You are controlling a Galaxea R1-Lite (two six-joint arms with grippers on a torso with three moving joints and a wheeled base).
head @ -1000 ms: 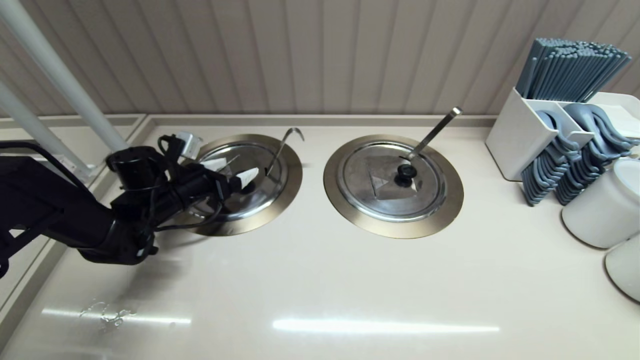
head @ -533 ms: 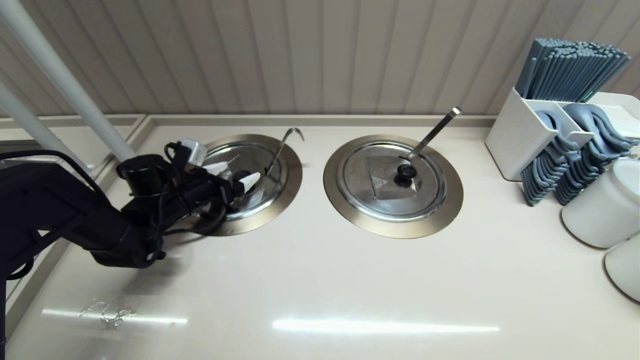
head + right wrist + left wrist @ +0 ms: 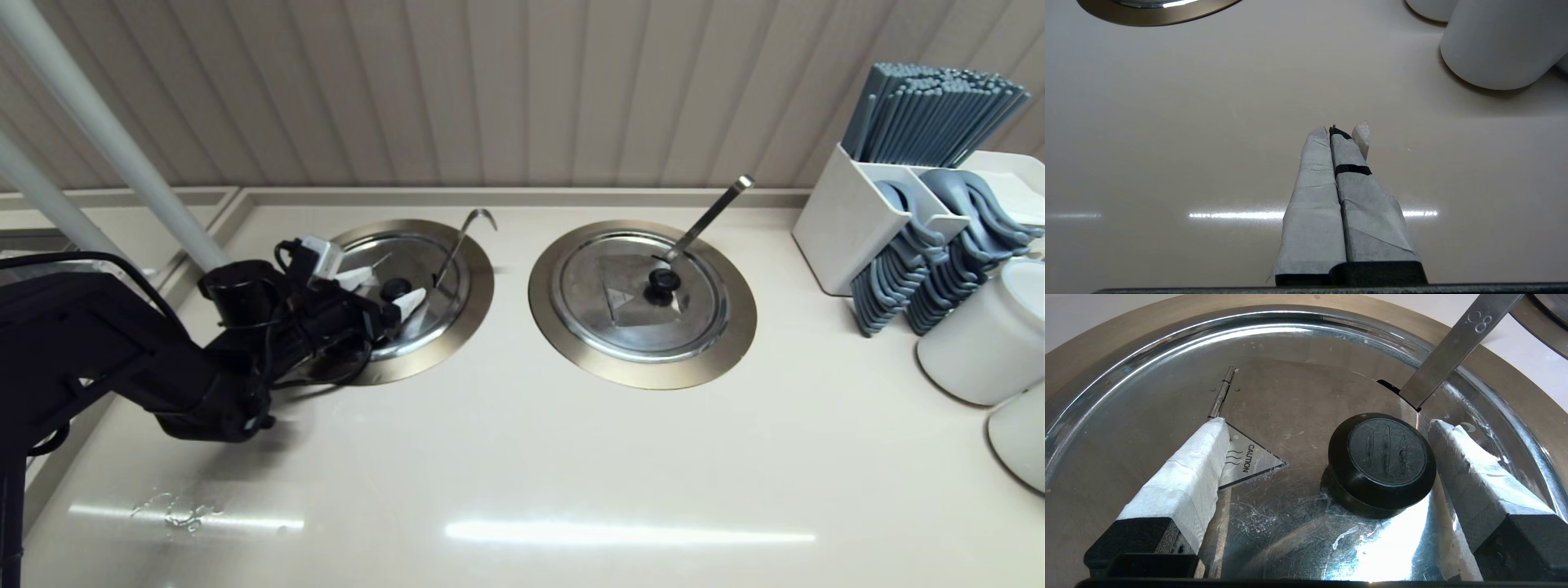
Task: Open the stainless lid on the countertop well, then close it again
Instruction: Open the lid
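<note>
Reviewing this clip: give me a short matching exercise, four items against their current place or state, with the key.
Items:
1. left gripper
2. right gripper
3. stainless lid
4. hook-ended ladle

States:
A. shut, over bare countertop
B. handle sticks up through the lid's edge notch
C. open, fingers either side of the black knob
D. seated flat on the countertop well

Pairs: 1-C, 2-A, 3-D, 4-B
</note>
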